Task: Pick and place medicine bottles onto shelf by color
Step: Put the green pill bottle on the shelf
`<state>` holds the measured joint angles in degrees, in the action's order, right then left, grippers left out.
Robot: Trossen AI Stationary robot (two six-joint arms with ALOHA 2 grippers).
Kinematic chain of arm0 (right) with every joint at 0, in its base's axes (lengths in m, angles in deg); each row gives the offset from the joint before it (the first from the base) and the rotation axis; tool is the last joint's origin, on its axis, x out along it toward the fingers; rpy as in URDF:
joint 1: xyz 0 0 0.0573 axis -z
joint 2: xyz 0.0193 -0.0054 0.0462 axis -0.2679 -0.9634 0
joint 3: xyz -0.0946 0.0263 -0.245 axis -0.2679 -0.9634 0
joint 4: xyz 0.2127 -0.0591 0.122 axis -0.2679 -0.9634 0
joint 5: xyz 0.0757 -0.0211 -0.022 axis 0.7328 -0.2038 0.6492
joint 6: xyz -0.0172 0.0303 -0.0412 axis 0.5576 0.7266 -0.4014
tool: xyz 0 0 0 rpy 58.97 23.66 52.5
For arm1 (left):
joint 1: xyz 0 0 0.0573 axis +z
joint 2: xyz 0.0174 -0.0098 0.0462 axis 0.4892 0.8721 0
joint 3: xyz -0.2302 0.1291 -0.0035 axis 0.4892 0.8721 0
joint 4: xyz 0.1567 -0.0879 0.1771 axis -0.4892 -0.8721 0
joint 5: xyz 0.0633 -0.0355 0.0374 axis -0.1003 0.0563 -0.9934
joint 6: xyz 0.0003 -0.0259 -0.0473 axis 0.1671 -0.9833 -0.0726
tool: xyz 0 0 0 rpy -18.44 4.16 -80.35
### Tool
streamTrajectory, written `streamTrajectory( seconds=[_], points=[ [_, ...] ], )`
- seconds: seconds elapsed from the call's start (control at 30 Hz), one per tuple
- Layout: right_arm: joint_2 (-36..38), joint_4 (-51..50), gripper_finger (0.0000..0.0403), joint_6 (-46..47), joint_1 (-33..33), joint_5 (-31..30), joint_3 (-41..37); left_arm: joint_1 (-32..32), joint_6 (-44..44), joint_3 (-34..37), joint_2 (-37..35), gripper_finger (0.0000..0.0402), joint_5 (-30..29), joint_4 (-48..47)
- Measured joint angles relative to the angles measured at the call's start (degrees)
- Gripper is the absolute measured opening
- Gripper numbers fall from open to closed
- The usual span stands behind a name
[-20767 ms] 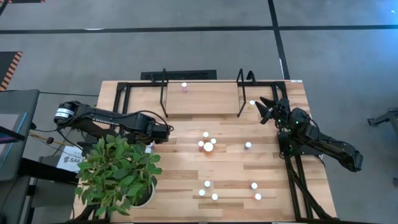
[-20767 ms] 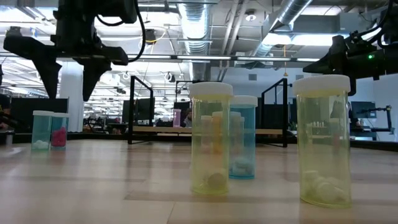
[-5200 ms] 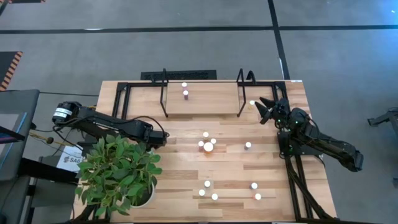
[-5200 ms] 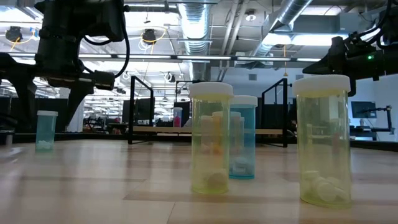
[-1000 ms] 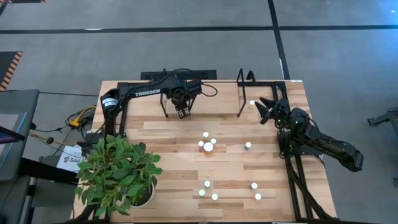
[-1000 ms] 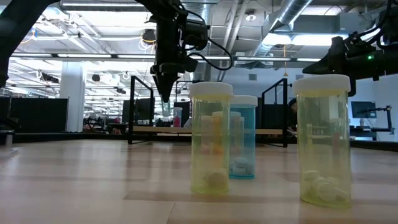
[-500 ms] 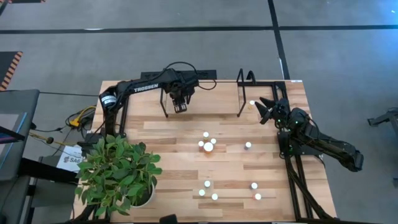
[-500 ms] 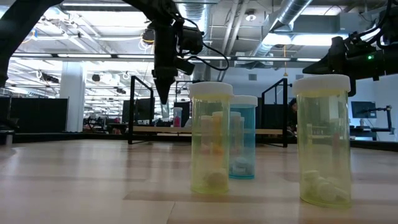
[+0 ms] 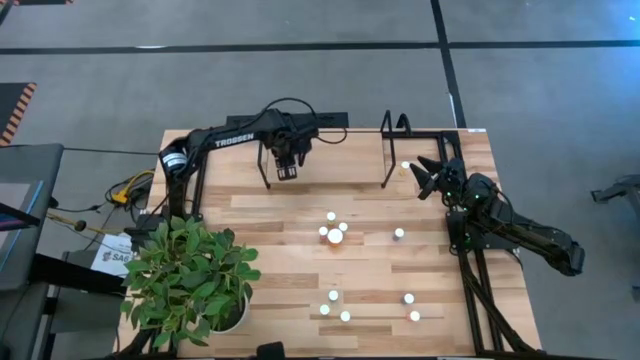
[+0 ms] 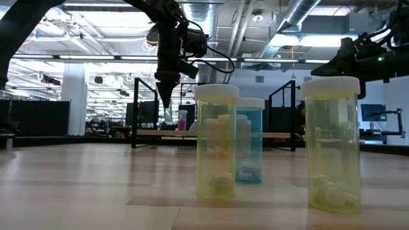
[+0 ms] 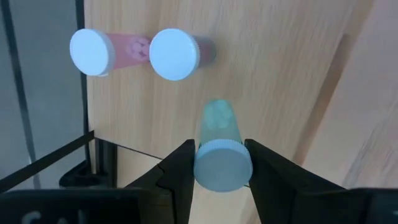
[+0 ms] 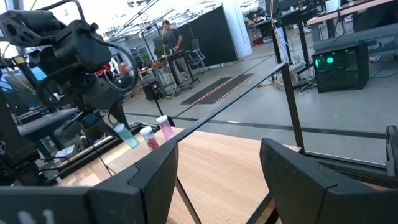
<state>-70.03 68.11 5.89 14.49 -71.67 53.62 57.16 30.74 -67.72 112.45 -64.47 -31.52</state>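
Observation:
The shelf [image 9: 340,160] stands at the table's far edge with two pink bottles [image 11: 174,55] [image 11: 90,51] upright on its board. My left gripper [image 9: 287,172] is over the shelf's left part, shut on a teal bottle [image 11: 217,124] beside the pink ones; the bottle also shows in the right wrist view [image 12: 126,134]. My right gripper [image 9: 428,172] is open and empty just right of the shelf, next to a lone bottle [image 9: 405,165]. Other bottles stand in groups on the table [image 9: 333,231] [image 9: 335,305]. My left gripper pinches the teal bottle at its white cap end [image 11: 222,163] between its two fingers [image 11: 180,168]. The fingers come from above, pointing down. The bottle hangs below them, slightly tilted, over the shelf board [image 11: 280,74]; whether its foot touches the board I cannot tell.
A potted plant [image 9: 190,275] fills the near left corner. The shelf's upright black loops [image 9: 264,150] [image 9: 388,150] flank the board. Single bottles stand at the table's middle right [image 9: 399,233] and near right [image 9: 410,306]. Yellowish and teal bottles [image 10: 217,140] stand close in the low view.
My left gripper has carried the teal bottle toward the table's far edge and a little right, farther in over the shelf board beside the pink bottles. It stays shut on the bottle.

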Motion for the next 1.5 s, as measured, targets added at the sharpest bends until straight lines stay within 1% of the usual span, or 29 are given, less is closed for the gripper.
streamTrajectory(
  seconds=[0.1, 0.27, 0.33, 0.4, 0.7, 0.83, 1.5],
  points=[
    [0.0, 0.0, 0.0249, 0.0, 0.0, 0.0, 0.0, 0.8, 1.7, 0.0, 0.0, 0.0121, 0.9, 0.0],
    [0.0, 0.0, 0.0249, 0.0, 0.0, 0.0, 0.0, 2.8, 1.6, 0.0, 0.0, 0.0121, 1.3, -0.1],
    [0.0, 0.0, 0.0249, 0.0, 0.0, 0.0, 0.0, 3.5, 3.3, 0.0, 0.0, 0.0121, 3.0, -0.8],
    [0.0, 0.0, 0.0249, 0.0, 0.0, 0.0, 0.0, 3.9, 4.6, 0.0, 0.0, 0.0121, 3.0, -0.9],
    [0.0, 0.0, 0.0249, 0.0, 0.0, 0.0, 0.0, 4.0, 9.2, 0.0, 0.0, 0.0121, 2.7, -0.4],
    [0.0, 0.0, 0.0249, 0.0, 0.0, 0.0, 0.0, 4.2, 10.5, 0.0, 0.0, 0.0121, 4.0, -0.4],
    [0.0, 0.0, 0.0249, 0.0, 0.0, 0.0, 0.0, 4.8, 10.8, 0.5, 0.0, 0.0121, 7.2, 0.7]
  ],
)
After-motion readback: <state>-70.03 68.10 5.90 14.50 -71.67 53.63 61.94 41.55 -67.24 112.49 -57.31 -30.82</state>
